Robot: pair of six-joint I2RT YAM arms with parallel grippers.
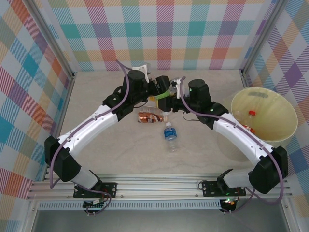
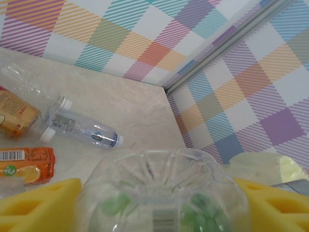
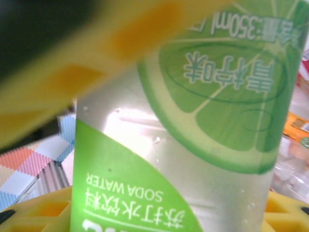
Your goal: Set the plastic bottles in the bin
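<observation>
Your right hand [image 3: 169,212] is closed on the green-labelled bottle [image 1: 164,92], with a pad against each side. Your left hand [image 2: 159,205] brackets the same bottle's base; you cannot tell whether its pads press. Both hands meet over the far middle of the table [image 1: 135,154]. A brown-labelled bottle [image 1: 149,117] and a blue-labelled bottle [image 1: 170,135] lie nearer you. The bin [image 1: 277,113] stands at the right, with a red-capped bottle [image 1: 251,114] inside.
</observation>
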